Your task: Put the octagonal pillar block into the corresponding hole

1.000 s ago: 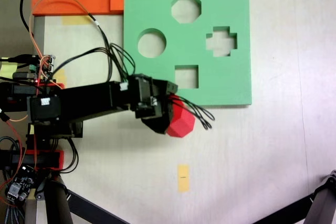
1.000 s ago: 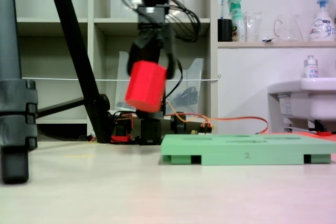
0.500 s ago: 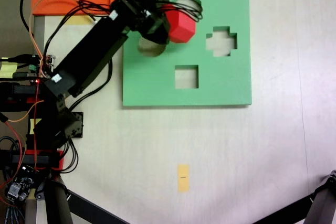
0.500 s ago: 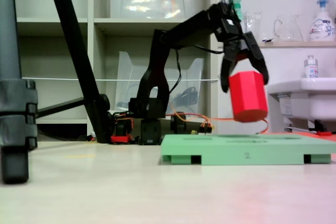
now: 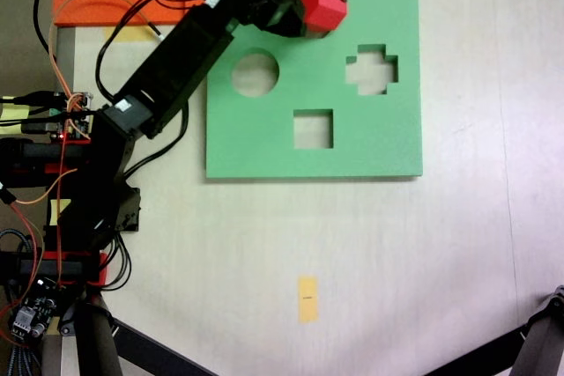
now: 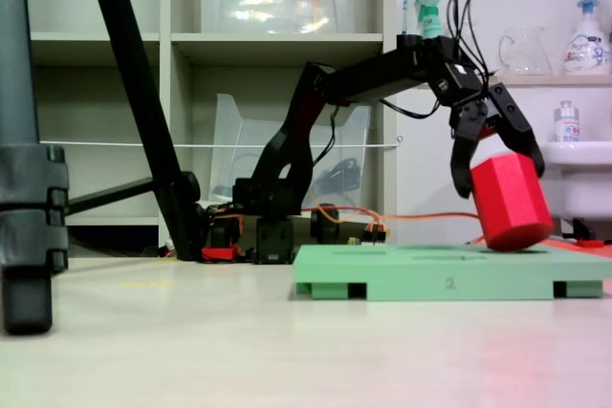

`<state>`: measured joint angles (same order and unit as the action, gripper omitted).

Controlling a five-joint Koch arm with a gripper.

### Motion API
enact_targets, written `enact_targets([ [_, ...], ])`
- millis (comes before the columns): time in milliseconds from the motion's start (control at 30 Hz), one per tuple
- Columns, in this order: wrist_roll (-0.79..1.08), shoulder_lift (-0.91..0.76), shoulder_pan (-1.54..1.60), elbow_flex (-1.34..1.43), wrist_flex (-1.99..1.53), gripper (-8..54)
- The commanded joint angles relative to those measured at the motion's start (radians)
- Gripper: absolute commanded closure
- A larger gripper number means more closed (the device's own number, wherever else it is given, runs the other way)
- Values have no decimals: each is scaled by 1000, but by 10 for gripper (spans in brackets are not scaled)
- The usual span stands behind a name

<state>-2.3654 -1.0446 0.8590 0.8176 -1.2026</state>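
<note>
Both fixed views show a black robot arm reaching out over a flat green foam board [image 5: 370, 143], holding a red eight-sided block [image 5: 319, 6]. Seen from above, the arm stretches from its base at about 8 o'clock toward 1 o'clock, and the gripper [image 5: 304, 8] has its jaws clamped on the block near the board's far edge. The block covers the spot where the eight-sided hole lies, so the hole itself is hidden. A round hole [image 5: 255, 74], a cross-shaped hole [image 5: 371, 70] and a square hole [image 5: 313, 129] stay open.

From the low side view, the block [image 6: 510, 202] hangs tilted in the gripper [image 6: 497, 155], its lower corner just at the board's top surface [image 6: 430, 274].

The step in hand seems to be lining up the block above its hole. Next, it likely needs straightening so its sides match, then lowering and release.
</note>
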Motion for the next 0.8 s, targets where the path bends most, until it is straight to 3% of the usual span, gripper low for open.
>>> enact_targets([
  [0,-23,-38,31,-57,51,235],
  [767,-135,-32,29,-51,-87,234],
])
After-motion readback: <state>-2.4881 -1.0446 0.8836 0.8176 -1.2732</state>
